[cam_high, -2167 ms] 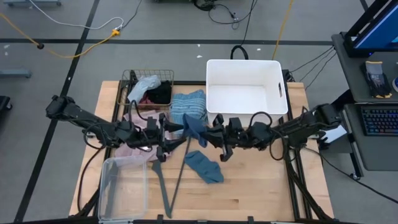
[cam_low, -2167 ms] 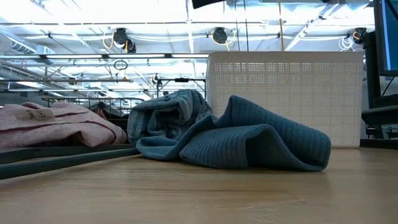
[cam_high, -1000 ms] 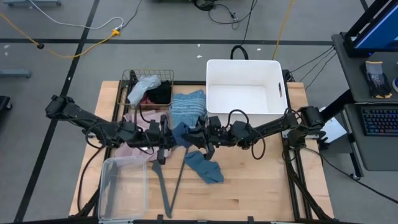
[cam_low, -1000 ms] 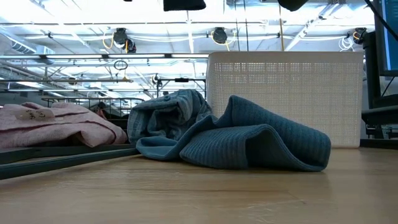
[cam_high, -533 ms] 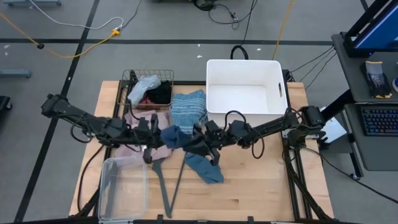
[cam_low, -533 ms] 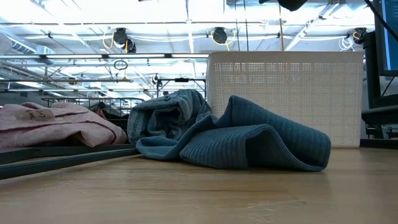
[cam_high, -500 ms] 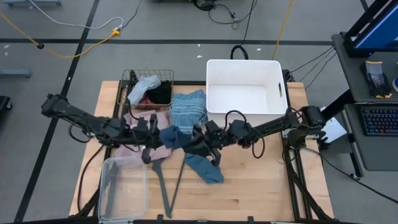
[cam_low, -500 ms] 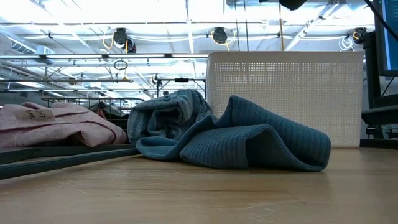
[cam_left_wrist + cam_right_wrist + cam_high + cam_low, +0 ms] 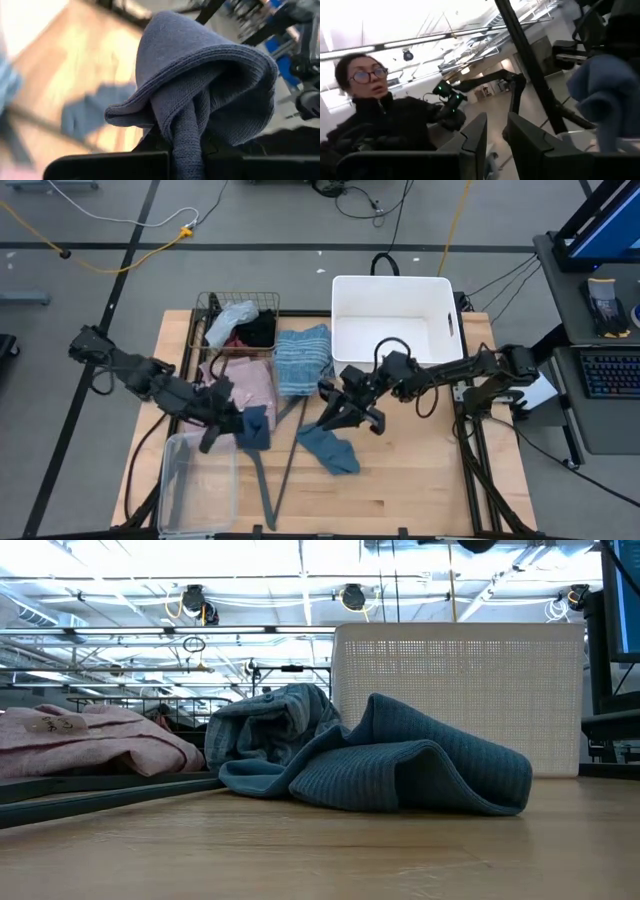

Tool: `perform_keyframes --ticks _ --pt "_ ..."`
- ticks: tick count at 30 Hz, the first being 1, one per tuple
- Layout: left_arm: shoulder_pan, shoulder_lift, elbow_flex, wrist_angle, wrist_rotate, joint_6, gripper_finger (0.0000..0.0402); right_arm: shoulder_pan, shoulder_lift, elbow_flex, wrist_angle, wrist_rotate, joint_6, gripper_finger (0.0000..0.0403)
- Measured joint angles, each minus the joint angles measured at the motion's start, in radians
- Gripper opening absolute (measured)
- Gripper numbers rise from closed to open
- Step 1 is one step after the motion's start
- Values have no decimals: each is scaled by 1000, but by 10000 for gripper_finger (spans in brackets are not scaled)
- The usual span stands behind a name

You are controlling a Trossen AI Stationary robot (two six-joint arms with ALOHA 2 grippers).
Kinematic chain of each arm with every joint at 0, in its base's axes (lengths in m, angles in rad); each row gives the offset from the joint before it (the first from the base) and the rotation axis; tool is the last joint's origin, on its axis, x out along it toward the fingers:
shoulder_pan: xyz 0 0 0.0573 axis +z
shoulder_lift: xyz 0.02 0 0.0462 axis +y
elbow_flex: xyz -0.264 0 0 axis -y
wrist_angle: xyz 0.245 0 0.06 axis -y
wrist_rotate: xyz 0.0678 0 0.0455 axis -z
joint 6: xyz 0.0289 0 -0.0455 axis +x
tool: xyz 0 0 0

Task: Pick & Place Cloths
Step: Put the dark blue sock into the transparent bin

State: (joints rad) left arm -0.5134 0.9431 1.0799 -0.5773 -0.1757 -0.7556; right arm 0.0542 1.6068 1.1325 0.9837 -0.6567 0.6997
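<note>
Above the clear tub (image 9: 196, 480) at the tabletop's (image 9: 420, 480) near-left corner my left hand (image 9: 232, 423) clamps the navy cloth (image 9: 254, 426), my right hand (image 9: 345, 412) hangs with fingers parted near the teal cloth (image 9: 328, 447), the white bin (image 9: 395, 330) bare, the wire basket (image 9: 240, 327) holding rags.

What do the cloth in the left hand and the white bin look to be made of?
The blue cloth held in the left hand looks like a soft rib knit, probably cotton or acrylic: fine knitted rows show and it droops in folds. The white bin looks like matte rigid plastic, its wall a grid of small perforations.
</note>
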Motion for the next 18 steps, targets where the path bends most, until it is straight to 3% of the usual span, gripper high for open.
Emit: perform_keyframes --ticks 5,9,14,18 --pt "-61 66 147 -289 6 -260 11 -74 -77 -68 8 -26 -63 73" --pt "-106 120 180 -441 77 -454 11 -124 -126 -112 7 -24 -100 73" --pt "-173 171 181 -543 195 -672 11 -174 -157 -124 7 -27 -106 73" --pt "-230 196 181 -589 209 -794 11 -205 -161 -125 6 -28 -112 73"
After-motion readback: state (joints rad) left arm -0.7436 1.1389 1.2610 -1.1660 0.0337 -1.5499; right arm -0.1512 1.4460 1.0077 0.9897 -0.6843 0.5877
